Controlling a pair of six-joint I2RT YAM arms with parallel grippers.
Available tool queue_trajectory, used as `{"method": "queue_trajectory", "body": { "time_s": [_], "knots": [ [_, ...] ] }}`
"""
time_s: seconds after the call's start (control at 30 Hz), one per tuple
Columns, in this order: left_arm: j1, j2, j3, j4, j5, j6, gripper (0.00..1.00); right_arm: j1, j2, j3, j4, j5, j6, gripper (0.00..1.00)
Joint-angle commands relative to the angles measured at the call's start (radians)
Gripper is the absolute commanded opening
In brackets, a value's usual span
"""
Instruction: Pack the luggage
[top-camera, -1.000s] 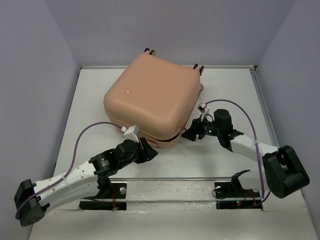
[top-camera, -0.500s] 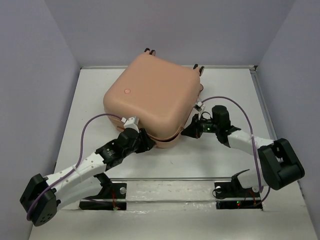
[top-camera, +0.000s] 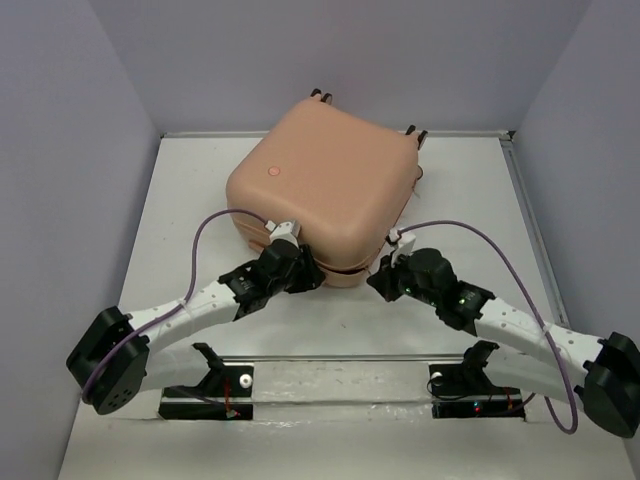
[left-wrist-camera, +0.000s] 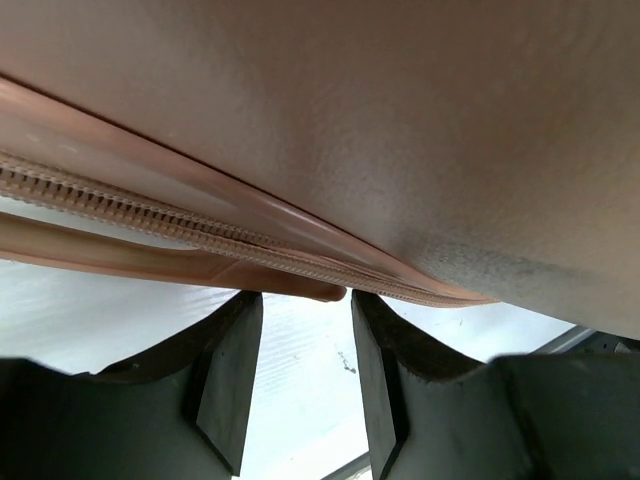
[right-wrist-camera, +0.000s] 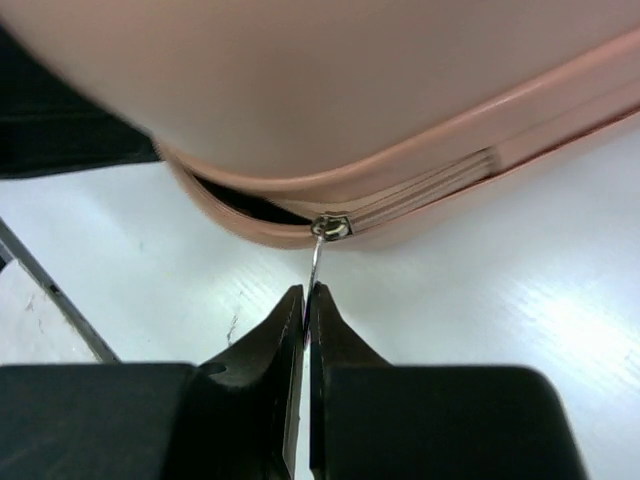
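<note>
Pale lilac-grey walls (top-camera: 90, 90) close in a white bench (top-camera: 180, 210) on three sides.

The right hand (right-wrist-camera: 306, 295) is clenched on the thin metal zipper pull (right-wrist-camera: 315, 262), which hangs from the slider (right-wrist-camera: 330, 226) on the seam of the luggage (top-camera: 325, 190). Right of the slider the teeth are meshed. Left of it the two shells part and a dark gap shows.

The left hand (left-wrist-camera: 300, 370) is released, its fingers (left-wrist-camera: 228, 375) spread just under the same seam further along, with nothing between them. The tip of the lower shell's lip sits just above the gap.

Seen from above, both hands, left (top-camera: 300, 272) and right (top-camera: 385, 278), meet the near edge of the case, well apart from each other.

The peach-pink case lies flat near the far wall, mid-bench, round mark (top-camera: 271, 171) up. Its wheels (top-camera: 415, 131) point to the far wall. It is turned a little, so its wheel-to-front axis runs from far right toward near left. The outline is close to square, so I cannot tell which side is longer.

The bench is bare white around it, with a metal rail (top-camera: 340, 357) along the near edge.
</note>
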Motion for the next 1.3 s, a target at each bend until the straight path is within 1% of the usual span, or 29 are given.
{"method": "queue_trajectory", "body": {
  "time_s": [0.0, 0.07, 0.1, 0.13, 0.17, 0.2, 0.23, 0.3, 0.33, 0.37, 0.4, 0.47, 0.6, 0.67, 0.7, 0.77, 0.8, 0.87, 0.9, 0.93, 0.97, 1.0, 1.07, 1.1, 1.13, 1.17, 1.2, 1.23, 1.27],
  "knots": [
    [0.002, 0.1, 0.112, 0.277, 0.007, 0.002, 0.5, 0.319, 0.035, 0.073, -0.101, 0.015, 0.116, 0.07],
    [-0.022, 0.126, 0.136, 0.285, 0.006, 0.004, 0.49, 0.387, 0.126, 0.122, -0.068, 0.073, 0.144, 0.07],
    [-0.03, 0.143, 0.147, 0.285, 0.0, 0.005, 0.49, 0.413, 0.177, 0.19, -0.057, 0.124, 0.155, 0.07],
    [-0.036, 0.15, 0.158, 0.285, -0.001, 0.004, 0.49, 0.45, 0.279, 0.228, -0.052, 0.156, 0.167, 0.07],
    [-0.038, 0.154, 0.161, 0.287, 0.002, 0.005, 0.49, 0.468, 0.33, 0.271, -0.017, 0.181, 0.172, 0.07],
    [-0.038, 0.154, 0.161, 0.285, 0.006, 0.004, 0.49, 0.487, 0.375, 0.361, -0.015, 0.269, 0.181, 0.07],
    [-0.038, 0.148, 0.155, 0.284, 0.004, 0.007, 0.49, 0.502, 0.448, 0.401, -0.009, 0.315, 0.195, 0.07],
    [-0.027, 0.135, 0.149, 0.259, -0.019, 0.021, 0.48, 0.515, 0.494, 0.46, 0.029, 0.389, 0.222, 0.07],
    [-0.016, 0.112, 0.129, 0.251, -0.013, 0.021, 0.47, 0.515, 0.502, 0.471, 0.063, 0.482, 0.247, 0.07],
    [-0.004, 0.1, 0.106, 0.268, 0.008, 0.019, 0.47, 0.515, 0.514, 0.469, 0.143, 0.498, 0.254, 0.07],
    [0.01, 0.086, 0.09, 0.276, 0.045, 0.018, 0.47, 0.515, 0.524, 0.483, 0.149, 0.5, 0.247, 0.07],
    [0.024, 0.062, 0.075, 0.247, 0.036, 0.028, 0.47, 0.515, 0.545, 0.535, 0.173, 0.488, 0.241, 0.07],
    [0.046, 0.04, 0.058, 0.245, 0.049, 0.028, 0.48, 0.524, 0.565, 0.523, 0.326, 0.378, 0.23, 0.07],
    [0.069, 0.019, 0.063, 0.215, 0.055, 0.037, 0.49, 0.533, 0.548, 0.494, 0.333, 0.353, 0.23, 0.07],
    [0.08, 0.008, 0.064, 0.196, 0.058, 0.056, 0.49, 0.545, 0.529, 0.435, 0.316, 0.356, 0.233, 0.07],
    [0.108, -0.05, 0.061, 0.138, 0.049, 0.076, 0.54, 0.545, 0.437, 0.353, 0.275, 0.347, 0.265, 0.07],
    [0.12, -0.072, 0.06, 0.112, 0.041, 0.085, 0.57, 0.545, 0.394, 0.256, 0.262, 0.345, 0.282, 0.07],
    [0.152, -0.145, 0.04, 0.052, 0.045, 0.107, 0.6, 0.545, 0.257, 0.175, 0.221, 0.35, 0.311, 0.07],
    [0.204, -0.17, 0.031, 0.043, 0.059, 0.108, 0.6, 0.545, 0.217, 0.149, 0.133, 0.359, 0.322, 0.07],
    [0.238, -0.216, 0.02, 0.035, 0.117, 0.11, 0.61, 0.545, 0.179, 0.105, 0.092, 0.354, 0.333, 0.07],
    [0.273, -0.236, 0.012, 0.02, 0.142, 0.116, 0.61, 0.545, 0.142, 0.085, 0.068, 0.339, 0.339, 0.07],
    [0.345, -0.271, 0.02, 0.009, 0.189, 0.12, 0.63, 0.545, 0.087, 0.052, 0.025, 0.304, 0.351, 0.07],
    [0.41, -0.297, 0.05, -0.019, 0.231, 0.133, 0.66, 0.545, 0.051, 0.034, -0.015, 0.275, 0.368, 0.07],
    [0.466, -0.305, 0.075, -0.034, 0.254, 0.151, 0.7, 0.545, 0.021, 0.029, -0.07, 0.267, 0.376, 0.16],
    [0.494, -0.304, 0.136, -0.052, 0.263, 0.157, 0.72, 0.545, 0.005, 0.028, -0.105, 0.276, 0.38, 0.28],
    [0.52, -0.296, 0.171, -0.054, 0.283, 0.163, 0.74, 0.545, -0.03, 0.031, -0.179, 0.297, 0.403, 0.55],
    [0.545, -0.281, 0.208, -0.052, 0.292, 0.163, 0.76, 0.545, -0.05, 0.032, -0.214, 0.328, 0.42, 0.65],
    [0.591, -0.23, 0.287, -0.045, 0.303, 0.163, 0.76, 0.545, -0.071, 0.034, -0.248, 0.394, 0.435, 0.7],
    [0.614, -0.197, 0.331, -0.04, 0.311, 0.162, 0.78, 0.545, -0.091, 0.038, -0.305, 0.431, 0.467, 0.71]
  ]
}}
